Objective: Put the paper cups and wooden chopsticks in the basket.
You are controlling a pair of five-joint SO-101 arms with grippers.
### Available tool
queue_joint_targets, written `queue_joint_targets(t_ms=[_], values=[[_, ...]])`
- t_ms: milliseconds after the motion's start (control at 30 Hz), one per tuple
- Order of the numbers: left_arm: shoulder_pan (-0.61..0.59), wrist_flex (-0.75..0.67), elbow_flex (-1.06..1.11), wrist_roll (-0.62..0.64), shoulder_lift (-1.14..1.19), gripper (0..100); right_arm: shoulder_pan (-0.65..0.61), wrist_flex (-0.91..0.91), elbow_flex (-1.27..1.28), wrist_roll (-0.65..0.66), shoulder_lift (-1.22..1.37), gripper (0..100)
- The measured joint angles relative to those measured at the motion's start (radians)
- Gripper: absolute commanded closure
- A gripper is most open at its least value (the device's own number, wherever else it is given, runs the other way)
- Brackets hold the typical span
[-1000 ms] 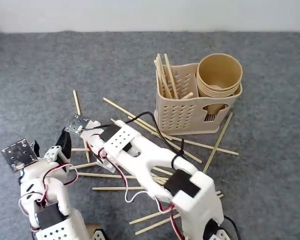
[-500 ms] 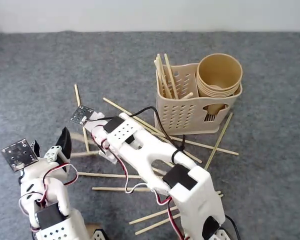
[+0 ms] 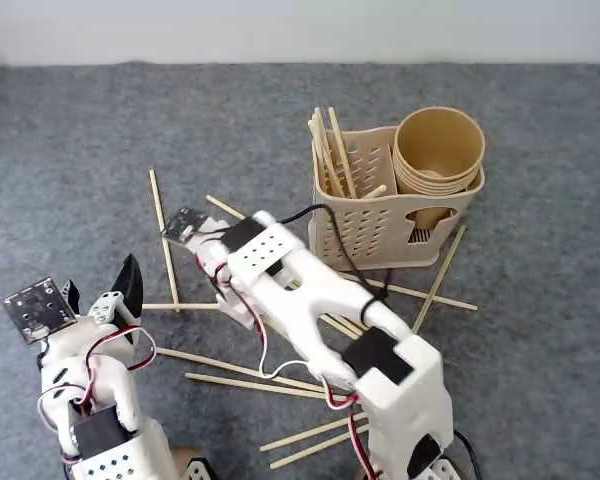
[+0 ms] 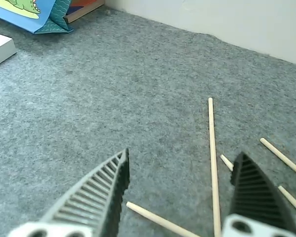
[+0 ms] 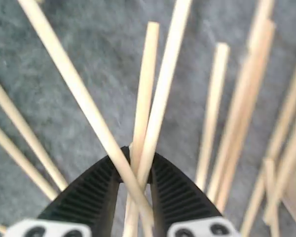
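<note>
Your right wrist view showed the right gripper (image 5: 138,159) clamped on crossed chopsticks (image 5: 159,98), count unclear | from above, the right arm (image 3: 310,300) covered those jaws | left gripper (image 4: 183,154) gaped open over worktop (image 4: 89,89) | basket (image 3: 365,240) holding paper cups (image 3: 438,150) stood near the far-right edge.

- Upper left of the high view: bare grey carpet (image 3: 100,130), open run back to the wall (image 3: 280,30).
- Right edge, beside the basket (image 3: 375,235): open carpet; one slanting chopstick (image 3: 438,278) lies at the basket's lower right corner.
- Centre: right arm (image 3: 320,310) stretches from the bottom edge towards the basket's lower left, barring that approach.
- Scattered chopsticks (image 3: 163,240) criss-cross the carpet under and left of that arm.
- Basket top: left compartment bristles with upright chopsticks (image 3: 330,150); right compartment is plugged by stacked paper cups (image 3: 438,150).
- Lower left: left gripper (image 4: 183,163), jaws spread; bare carpet just ahead of it.
</note>
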Motion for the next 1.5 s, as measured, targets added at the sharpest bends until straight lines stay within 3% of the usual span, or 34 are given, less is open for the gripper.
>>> queue_joint_targets(t_ms=[433, 967, 1267, 1500], values=[[0.0, 0.0, 0.0, 0.0, 0.0, 68, 0.071, 0.193, 0.0, -0.014, -0.348, 99.1], [0.0, 0.0, 0.0, 0.0, 0.0, 68, 0.071, 0.196, 0.0, -0.023, -0.824, 99.1], [0.0, 0.0, 0.0, 0.0, 0.0, 68, 0.074, 0.196, -0.181, -0.023, -0.933, 99.1], [0.0, 0.0, 0.0, 0.0, 0.0, 68, 0.189, 0.083, -0.293, -0.026, -0.934, 99.1]])
